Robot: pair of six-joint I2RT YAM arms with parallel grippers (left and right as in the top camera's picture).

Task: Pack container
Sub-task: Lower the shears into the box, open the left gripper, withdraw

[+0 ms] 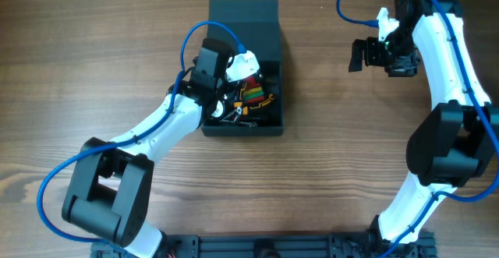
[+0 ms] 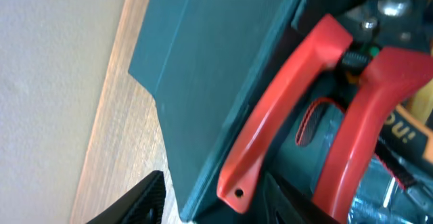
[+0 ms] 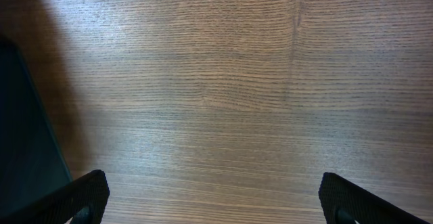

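The container (image 1: 243, 12), a dark teal-grey box with its lid laid back, sits in the middle of the table with several hand tools inside. Red-handled pliers (image 2: 284, 95) lie against its wall (image 2: 203, 82). My left gripper (image 2: 215, 207) is half open over the box's far left part. One finger (image 2: 145, 200) hangs outside over the wood, clear of the wall. The other (image 2: 287, 200) is inside, beside the red handle's tip. My right gripper (image 1: 357, 55) hovers wide open over bare wood (image 3: 213, 204), right of the box, holding nothing.
Among the tools in the box are yellow, green and orange-handled ones (image 1: 257, 96). The box's dark side shows at the left edge of the right wrist view (image 3: 20, 129). A black rail (image 1: 265, 246) runs along the table's front edge.
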